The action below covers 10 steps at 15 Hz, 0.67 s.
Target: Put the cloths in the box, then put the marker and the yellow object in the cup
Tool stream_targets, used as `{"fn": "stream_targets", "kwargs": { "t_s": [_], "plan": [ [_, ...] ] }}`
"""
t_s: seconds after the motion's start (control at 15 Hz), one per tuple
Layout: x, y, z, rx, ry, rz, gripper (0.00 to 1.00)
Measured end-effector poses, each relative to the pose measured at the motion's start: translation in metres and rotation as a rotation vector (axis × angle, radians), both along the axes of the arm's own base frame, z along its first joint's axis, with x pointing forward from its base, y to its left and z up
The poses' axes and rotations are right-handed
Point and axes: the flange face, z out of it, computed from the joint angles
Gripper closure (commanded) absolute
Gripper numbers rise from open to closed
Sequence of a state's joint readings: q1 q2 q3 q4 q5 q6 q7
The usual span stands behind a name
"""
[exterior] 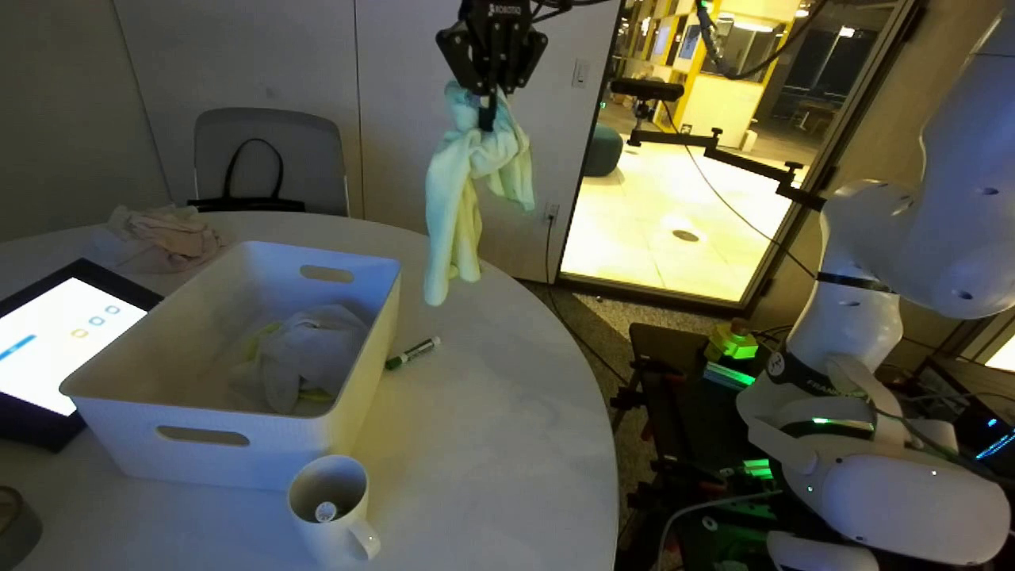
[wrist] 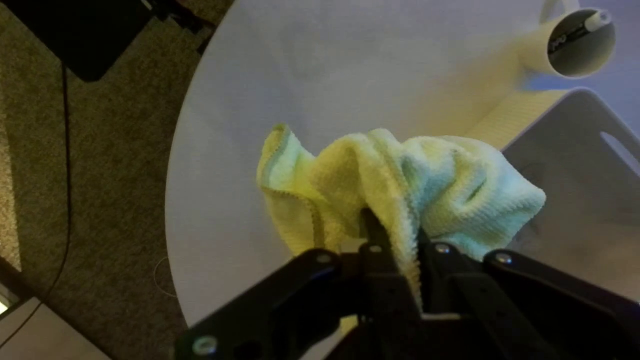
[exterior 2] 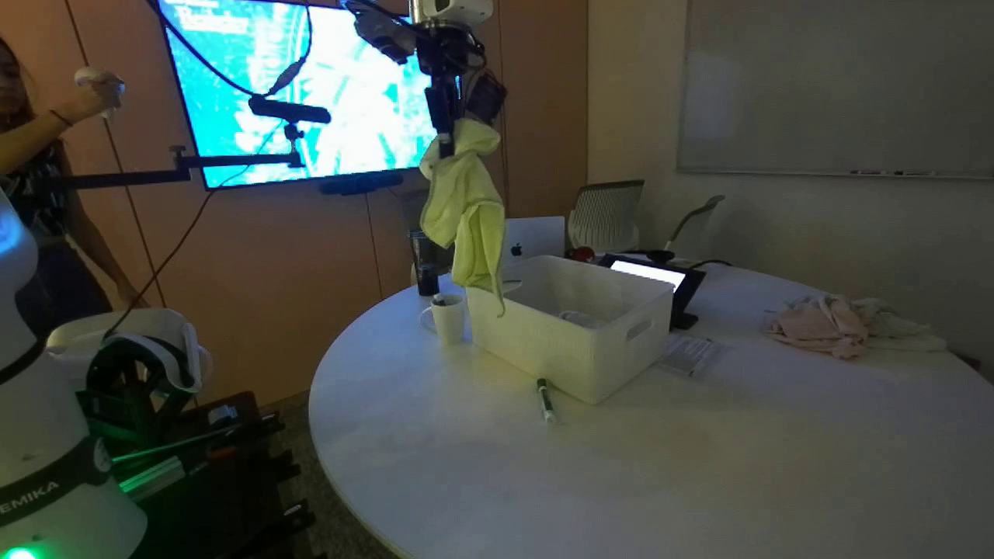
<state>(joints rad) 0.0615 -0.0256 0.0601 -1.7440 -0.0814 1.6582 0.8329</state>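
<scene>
Okay, EMIKA-lettered arm base (exterior 2: 39, 419) well apart from white box (exterior: 262, 456); in an exterior view, Apple-logo laptop (exterior 2: 532, 237) behind box; pale yellow-green cloth (exterior 2: 466, 202) gripped by ROBOTIQ claw (wrist: 396, 227), hanging near box; white-grey cloth (exterior: 313, 349) inside box; cup (exterior 2: 449, 322) just beside box, lettered pen (wrist: 580, 34) inside; green marker (exterior: 412, 353) just beside box, print unreadable.

I count three cloths (exterior 2: 466, 194) (one held in my two fingers (wrist: 377, 260), two inside the single box (exterior 2: 536, 345)), two markers (exterior: 412, 353) (one on the tabletop (exterior: 492, 444), one inside the single cup (exterior 2: 448, 321)), one tablet (exterior: 71, 345), one laptop (exterior 2: 540, 237) and one beige-pink fabric heap (exterior 2: 825, 326).
</scene>
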Motion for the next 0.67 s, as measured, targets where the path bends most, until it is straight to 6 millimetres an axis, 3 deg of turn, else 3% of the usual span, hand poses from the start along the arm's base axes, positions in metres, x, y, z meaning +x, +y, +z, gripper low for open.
{"fn": "stream_targets", "kwargs": {
  "t_s": [0.33,0.67],
  "plan": [
    [0.059,0.026,0.000,-0.037,-0.047,0.066,0.88],
    [0.112,0.063,-0.031,-0.031,-0.046,0.165,0.88]
  ]
}}
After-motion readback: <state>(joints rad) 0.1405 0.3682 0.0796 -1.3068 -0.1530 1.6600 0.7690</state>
